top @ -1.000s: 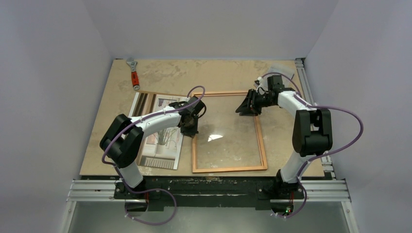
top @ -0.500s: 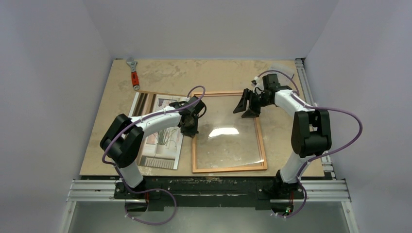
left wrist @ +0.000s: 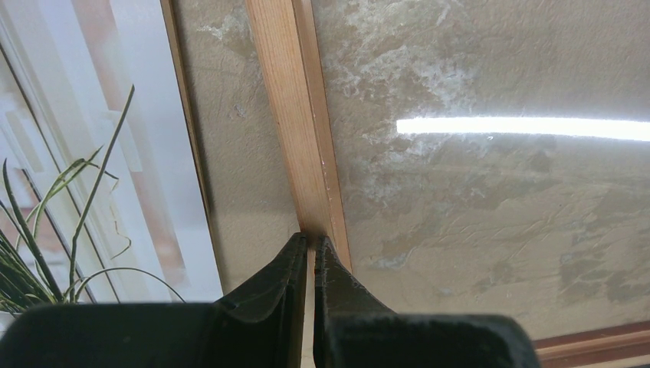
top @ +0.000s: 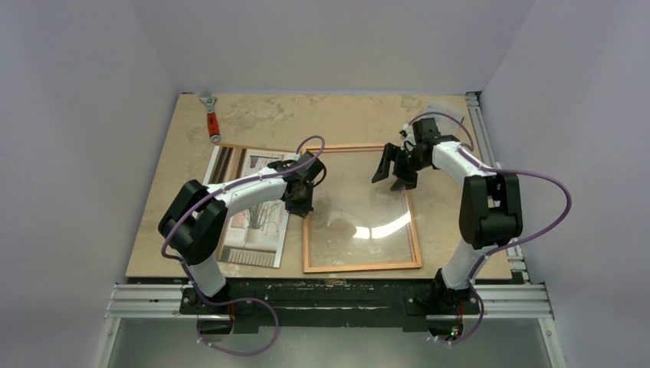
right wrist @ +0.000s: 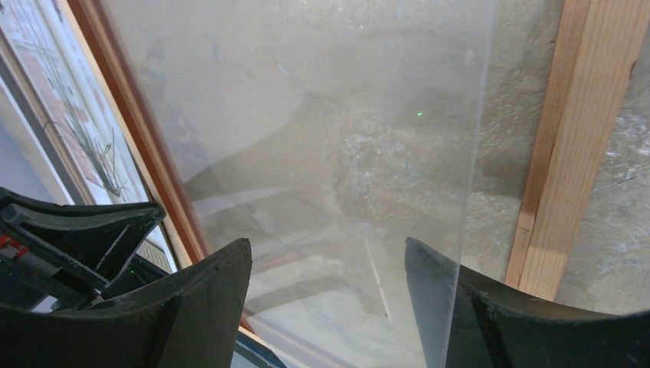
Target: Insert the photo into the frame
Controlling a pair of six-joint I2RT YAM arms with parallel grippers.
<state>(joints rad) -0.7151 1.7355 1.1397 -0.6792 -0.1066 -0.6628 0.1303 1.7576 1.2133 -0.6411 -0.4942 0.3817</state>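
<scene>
The frame (top: 360, 267), a thin orange-brown wooden rectangle, lies flat mid-table with a clear pane (top: 360, 222) inside it, glare across the pane. The photo (top: 253, 230) lies face up just left of the frame, partly under my left arm. My left gripper (top: 299, 205) is shut, its tips (left wrist: 310, 241) resting on the frame's left rail (left wrist: 295, 115), with the photo's plant (left wrist: 77, 153) beside it. My right gripper (top: 391, 175) hovers open over the frame's far right corner. In its wrist view the jaws (right wrist: 328, 253) stand wide over the pane (right wrist: 306, 115), beside the rail (right wrist: 582, 115).
A wrench with an orange-red handle (top: 211, 115) lies at the table's back left corner. A metal rail (top: 479, 126) runs along the right edge. Grey walls close in on three sides.
My right gripper has opened and lowered slightly toward the clear pane. The glare on the pane has slid toward the near right. The left arm has not moved.
</scene>
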